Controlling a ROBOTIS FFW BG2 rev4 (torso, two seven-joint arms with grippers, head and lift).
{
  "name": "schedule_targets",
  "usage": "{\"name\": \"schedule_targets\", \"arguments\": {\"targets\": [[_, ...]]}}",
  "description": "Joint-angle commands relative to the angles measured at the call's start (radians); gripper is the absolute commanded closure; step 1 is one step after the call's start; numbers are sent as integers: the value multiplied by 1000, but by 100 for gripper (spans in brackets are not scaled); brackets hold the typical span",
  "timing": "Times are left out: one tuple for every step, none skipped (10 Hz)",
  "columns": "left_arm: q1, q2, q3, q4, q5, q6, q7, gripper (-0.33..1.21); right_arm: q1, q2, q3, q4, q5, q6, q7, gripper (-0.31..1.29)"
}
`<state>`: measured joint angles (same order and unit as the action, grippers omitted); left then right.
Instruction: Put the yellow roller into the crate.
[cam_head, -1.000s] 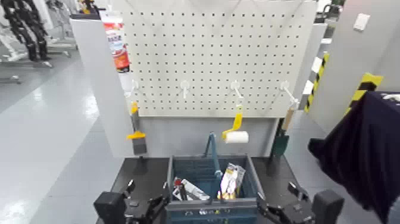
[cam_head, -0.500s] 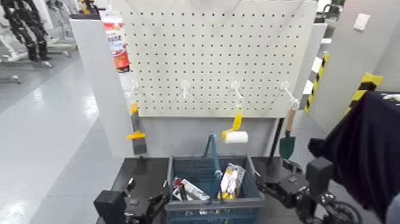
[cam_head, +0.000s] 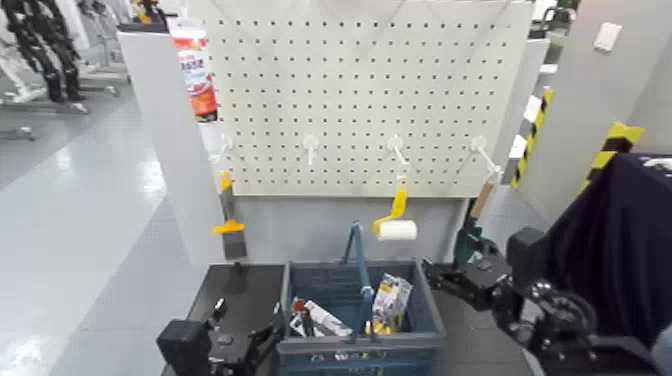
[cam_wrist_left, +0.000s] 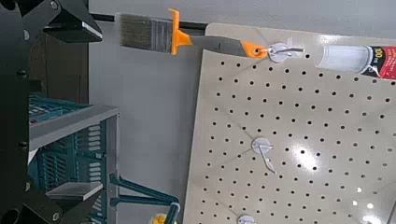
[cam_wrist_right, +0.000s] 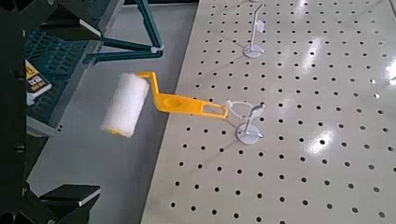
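You have bright, even light from overhead across the head view. The white pegboard (cam_head: 365, 95) is lit flat, and the grey floor (cam_head: 80, 210) carries soft pale reflections. The whole head view is slightly soft, and the right arm (cam_head: 545, 310) is smeared at its edges. In the right wrist view you get several hot glare spots on the pegboard, and the yellow roller (cam_wrist_right: 159, 103) throws only a faint shadow. The left wrist view shows similar glare; its near dark frame (cam_wrist_left: 14, 112) is unlit.
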<state>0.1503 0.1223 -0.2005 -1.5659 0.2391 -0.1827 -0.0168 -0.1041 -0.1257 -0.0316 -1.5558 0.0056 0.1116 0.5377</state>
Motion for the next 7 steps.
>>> {"name": "schedule_targets", "arguments": {"targets": [[0, -1, 1, 1, 0, -1, 0, 17, -103, -14, 21, 115, -9, -35, 34, 14], [0, -1, 1, 1, 0, -1, 0, 17, -140, -17, 35, 169, -19, -59, 45, 14], [0, -3, 3, 3, 0, -1, 0, 17, -172, -18, 45, 217, -21, -73, 53, 14], [0, -3, 3, 3, 0, -1, 0, 17, -200, -20, 55, 258, -32, -89, 57, 14], [-1, -4, 3, 4, 0, -1, 0, 17, -233, -23, 62, 301, -35, -104, 62, 14], [-1, -6, 3, 4, 0, -1, 0, 17, -266, -25, 75, 344, -41, -118, 71, 14], [-1, -6, 3, 4, 0, -1, 0, 17, -298, -25, 85, 385, -50, -130, 82, 14]]}}
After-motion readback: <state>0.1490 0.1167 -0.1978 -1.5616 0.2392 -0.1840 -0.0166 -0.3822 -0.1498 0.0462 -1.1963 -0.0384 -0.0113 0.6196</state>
